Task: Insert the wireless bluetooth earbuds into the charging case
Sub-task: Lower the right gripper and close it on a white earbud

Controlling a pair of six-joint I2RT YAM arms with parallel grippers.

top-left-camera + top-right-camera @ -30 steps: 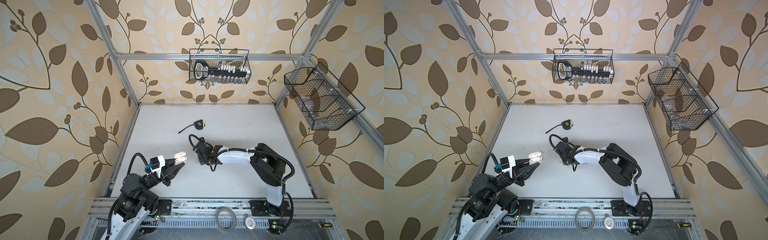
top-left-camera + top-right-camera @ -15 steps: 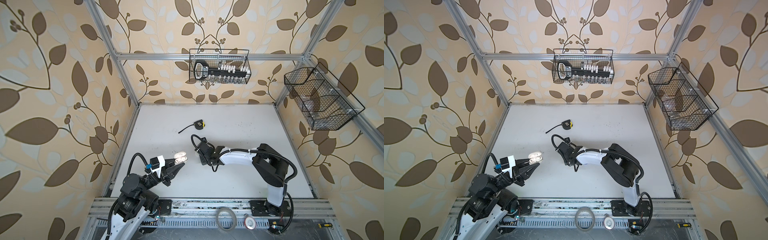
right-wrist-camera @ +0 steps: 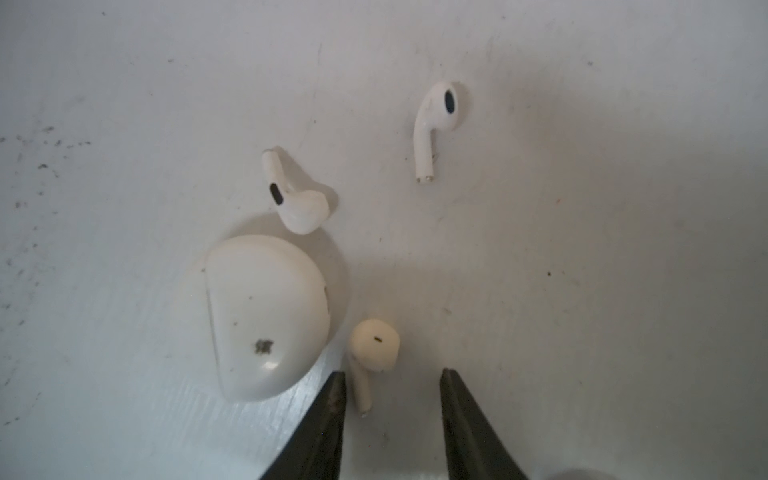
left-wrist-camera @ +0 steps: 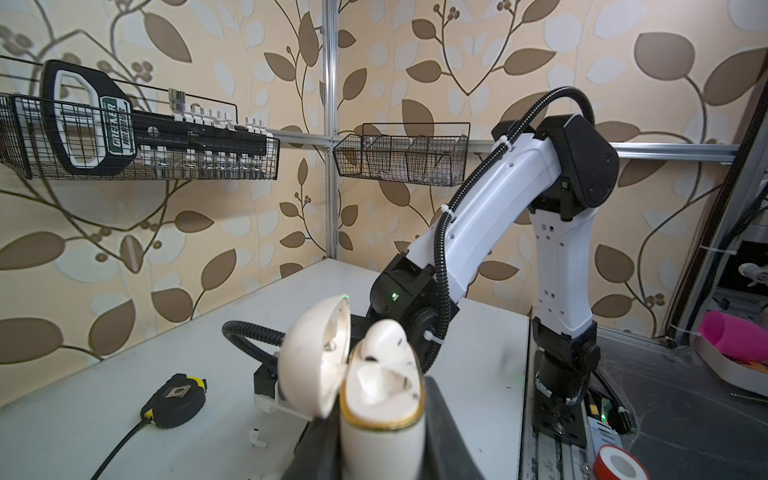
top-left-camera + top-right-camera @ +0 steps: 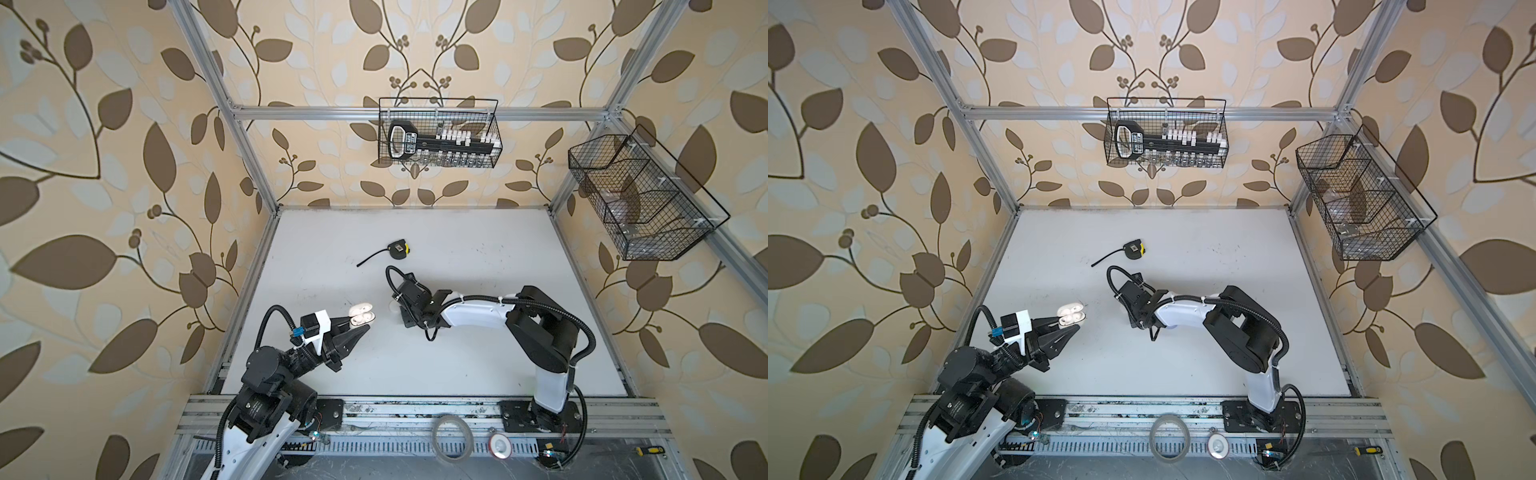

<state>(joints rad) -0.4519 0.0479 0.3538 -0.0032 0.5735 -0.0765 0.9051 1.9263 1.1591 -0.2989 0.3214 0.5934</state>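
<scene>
My left gripper is shut on the body of a cream charging case, held off the table with its lid swung open. One cream earbud sits in the case. My right gripper is open and points down at the table. A cream earbud lies loose there, its stem between the two fingertips and close to one of them. Beside it rests a closed white case. Two white earbuds lie farther out.
A black and yellow tape measure lies behind the right wrist. Wire baskets hang on the back wall and the right wall. A tape roll and a small red roll sit on the front rail.
My right wrist has shifted a little to the right, and its jaws stand slightly wider. The left arm and the open case have not moved.
</scene>
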